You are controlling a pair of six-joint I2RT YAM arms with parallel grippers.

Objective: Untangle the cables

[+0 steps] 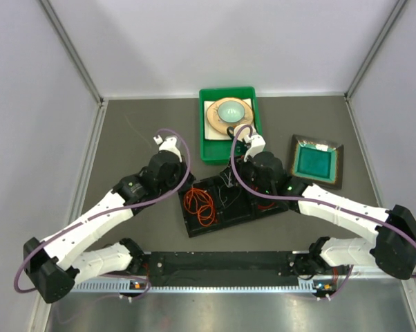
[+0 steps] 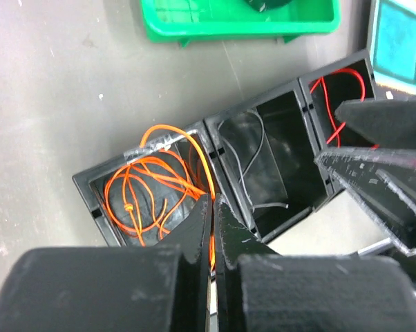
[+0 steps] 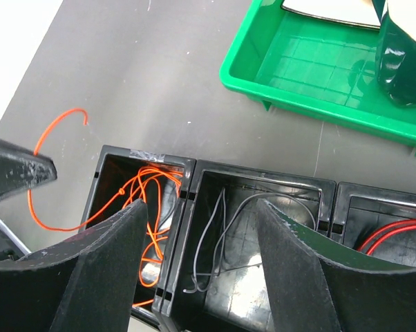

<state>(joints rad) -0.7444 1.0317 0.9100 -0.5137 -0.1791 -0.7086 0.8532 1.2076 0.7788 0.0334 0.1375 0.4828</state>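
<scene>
A black tray (image 3: 263,171) with three compartments in a row is seen on the dark table (image 2: 70,90), near the middle between the two arms. The orange cable (image 2: 153,180) is lying as a loose bundle of loops in the left compartment. One of its strands is led over the tray's wall and out to the left, and its free end is curved in the air above the table. The left gripper (image 2: 213,200) is pressed together above the far edge of this compartment, and a strand of the orange cable is pinched between its fingers. The grey cable (image 3: 222,235) is placed in the middle compartment, where it is bent in a few thin lines on the bottom. The red cable (image 2: 339,97) is kept in the right compartment, and only a part of its loop is shown. The right gripper (image 3: 201,204) is held above the middle compartment with its jaws spread wide, and nothing is seen between them. Its fingers are not touching the tray. A green bin (image 2: 194,28) is set just behind the tray, and a teal dish (image 1: 317,162) is placed to the right of the bin.
</scene>
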